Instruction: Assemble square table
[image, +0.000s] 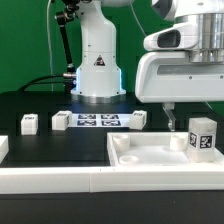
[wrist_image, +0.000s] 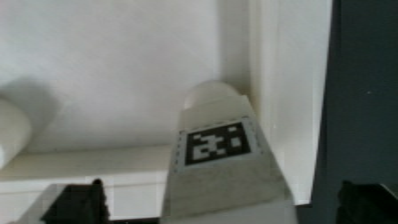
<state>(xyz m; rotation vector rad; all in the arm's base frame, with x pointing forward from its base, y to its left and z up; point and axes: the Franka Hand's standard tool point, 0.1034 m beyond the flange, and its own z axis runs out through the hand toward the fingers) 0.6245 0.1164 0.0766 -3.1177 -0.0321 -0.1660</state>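
The square table's white tabletop (image: 150, 157) lies at the exterior view's right, rim up, and fills much of the wrist view as the tabletop (wrist_image: 107, 70). One tagged leg (image: 203, 135) stands upright at its right corner. In the wrist view this leg (wrist_image: 217, 150) runs between my two dark fingertips, with a gap on each side. My gripper (image: 172, 122) hangs open just above the tabletop; in the wrist view the gripper (wrist_image: 217, 207) straddles the leg without touching it. Three more legs (image: 28, 123) (image: 61, 119) (image: 130, 120) lie on the black table behind.
The marker board (image: 98, 120) lies flat before the robot base (image: 97, 70). A long white border rail (image: 60, 182) runs along the front edge. Another white piece (image: 3, 150) shows at the exterior view's left edge. Black table (wrist_image: 365, 80) borders the tabletop.
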